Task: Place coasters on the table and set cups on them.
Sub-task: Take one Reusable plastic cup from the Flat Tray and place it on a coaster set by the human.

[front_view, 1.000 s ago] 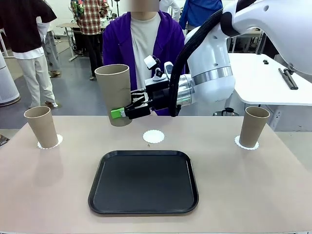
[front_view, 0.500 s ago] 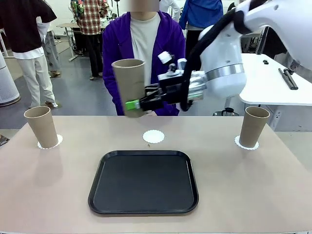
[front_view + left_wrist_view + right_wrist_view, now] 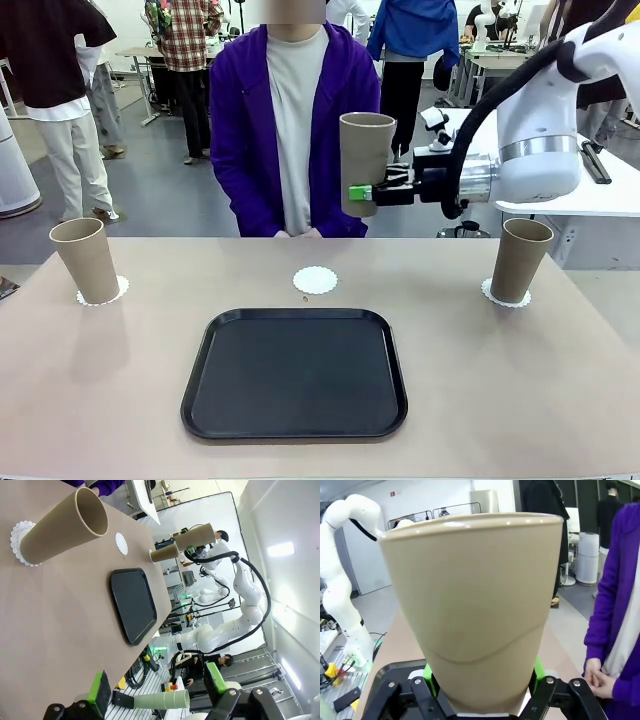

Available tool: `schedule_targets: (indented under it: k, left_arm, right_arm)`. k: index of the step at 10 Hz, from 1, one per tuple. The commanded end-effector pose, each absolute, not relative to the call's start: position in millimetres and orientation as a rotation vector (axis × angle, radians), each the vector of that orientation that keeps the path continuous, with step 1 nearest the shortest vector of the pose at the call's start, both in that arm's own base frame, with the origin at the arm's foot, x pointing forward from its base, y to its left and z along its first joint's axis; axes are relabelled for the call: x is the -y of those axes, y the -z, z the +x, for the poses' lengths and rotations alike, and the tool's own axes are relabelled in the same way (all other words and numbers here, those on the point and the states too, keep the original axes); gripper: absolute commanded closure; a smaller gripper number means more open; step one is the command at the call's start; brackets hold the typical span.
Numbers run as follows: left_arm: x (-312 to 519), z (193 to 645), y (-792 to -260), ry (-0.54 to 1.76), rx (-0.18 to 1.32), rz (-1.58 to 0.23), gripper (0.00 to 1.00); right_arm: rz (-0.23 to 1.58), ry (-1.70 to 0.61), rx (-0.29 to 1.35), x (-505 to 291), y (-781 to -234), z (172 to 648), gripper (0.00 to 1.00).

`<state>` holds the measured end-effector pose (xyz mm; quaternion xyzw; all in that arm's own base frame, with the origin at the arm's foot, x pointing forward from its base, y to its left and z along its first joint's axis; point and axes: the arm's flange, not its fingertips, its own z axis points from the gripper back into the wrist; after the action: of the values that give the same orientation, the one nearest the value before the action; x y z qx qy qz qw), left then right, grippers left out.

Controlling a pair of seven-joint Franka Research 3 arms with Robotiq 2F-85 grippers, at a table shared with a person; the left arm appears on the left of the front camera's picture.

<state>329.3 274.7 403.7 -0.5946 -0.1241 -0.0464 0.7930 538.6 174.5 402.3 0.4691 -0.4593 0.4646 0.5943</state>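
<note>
the right gripper (image 3: 362, 191) is clamped on the lower body of a tan cup (image 3: 366, 163), holding it upright and high above the far edge of the surface (image 3: 100, 400), just in front of a person in a purple jacket (image 3: 296, 120); in the right wrist view the same cup (image 3: 476, 605) stands between the green pads (image 3: 431, 676), its mouth up and its base low between the black jaws. the bare coaster (image 3: 315, 280) — the middle one of three — lies below the held cup and toward the robot's left, near the far edge and just beyond the far rim of the black tray (image 3: 295, 373). the coming move likely turns on that offset: the cup's long axis is already vertical, so it seems to need a shift leftward and toward the robot, then a straight descent, to seat its base on the doily. the right arm is clearly the nearer one, since it carries the cup. two other cups already stand on their coasters, one at the far left corner (image 3: 86, 260) and one at the far right corner (image 3: 520, 260). the left gripper (image 3: 157, 692) hangs off the left edge with its jaws wide and nothing between them, looking across at the left cup (image 3: 65, 525) on its lacy coaster (image 3: 20, 542) — well apart from the middle coaster (image 3: 121, 543).
</note>
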Motion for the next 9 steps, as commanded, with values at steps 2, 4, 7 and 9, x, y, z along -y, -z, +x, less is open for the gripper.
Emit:
schedule_targets:
  k: [2,4,7,9]
  left_arm:
    - [-275,329,-406,0.099,0.274,-1.286,0.0]
    - [-275,329,-406,0.099,0.274,-1.286,0.0]
    - [-275,329,-406,0.099,0.274,-1.286,0.0]
    - [-275,329,-406,0.099,0.274,-1.286,0.0]
  right_arm:
    - [1.114,-1.11,1.035,-193,-379,562,0.19]
    - [1.124,-1.117,1.016,-203,-366,571,0.19]
    - [1.123,-1.119,1.022,-209,-357,575,0.19]
    - [1.14,-1.095,1.012,-207,-356,568,0.19]
